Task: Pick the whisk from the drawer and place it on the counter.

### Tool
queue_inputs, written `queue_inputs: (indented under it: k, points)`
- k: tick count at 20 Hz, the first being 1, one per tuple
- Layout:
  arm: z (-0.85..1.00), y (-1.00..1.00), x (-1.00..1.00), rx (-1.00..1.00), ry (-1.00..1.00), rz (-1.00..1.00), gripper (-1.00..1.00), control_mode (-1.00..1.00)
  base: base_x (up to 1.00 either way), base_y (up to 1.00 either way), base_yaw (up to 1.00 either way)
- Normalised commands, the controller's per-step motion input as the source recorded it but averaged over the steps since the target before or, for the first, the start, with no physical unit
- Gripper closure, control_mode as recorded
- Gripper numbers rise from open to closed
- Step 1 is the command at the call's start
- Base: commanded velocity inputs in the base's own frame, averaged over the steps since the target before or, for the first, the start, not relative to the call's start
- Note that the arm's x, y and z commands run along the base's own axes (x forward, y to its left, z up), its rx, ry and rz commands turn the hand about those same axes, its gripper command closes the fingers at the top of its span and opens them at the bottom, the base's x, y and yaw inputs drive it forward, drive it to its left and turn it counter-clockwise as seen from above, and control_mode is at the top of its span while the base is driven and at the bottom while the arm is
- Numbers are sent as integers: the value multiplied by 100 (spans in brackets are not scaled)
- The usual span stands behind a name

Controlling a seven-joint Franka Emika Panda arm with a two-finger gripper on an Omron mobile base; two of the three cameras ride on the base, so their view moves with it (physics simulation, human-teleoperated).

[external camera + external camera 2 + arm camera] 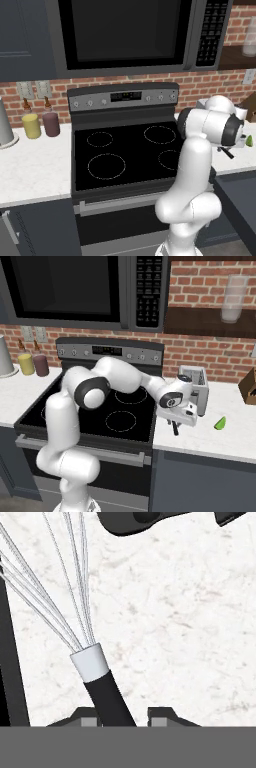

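So the arm's reaching over the white counter (200,441) just to the 3 o'clock side of the black stovetop (120,418), with the gripper (175,428) pointing down right above the stone. In the hand view the whisk (95,672) is sitting between the two finger tips (90,719), black handle running down toward 6 o'clock, silver collar above it, and the wires fanning out toward 11 and 12 o'clock over the speckled counter. The jaws are only a little apart, with the handle hard against the left tip and a gap on the right, so honestly I can't tell if it's still pinching the whisk or has just let go. From the right base view you can see the dark handle poking down below the hand, pretty much at the counter surface. A toaster (197,386) sits just behind the hand at about 1 o'clock, and there's a small green thing (220,422) on the counter off at 3 o'clock.
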Motion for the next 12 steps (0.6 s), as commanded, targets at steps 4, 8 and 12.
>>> queue_inputs:
  k: [4,8,12]
  points:
    - [-23,0,0,0,0,0,100,-100,0,0,0]
    - [-15,0,0,0,0,0,-100,-100,0,0,0]
    - [0,0,0,0,0,0,-100,-100,0,0,0]
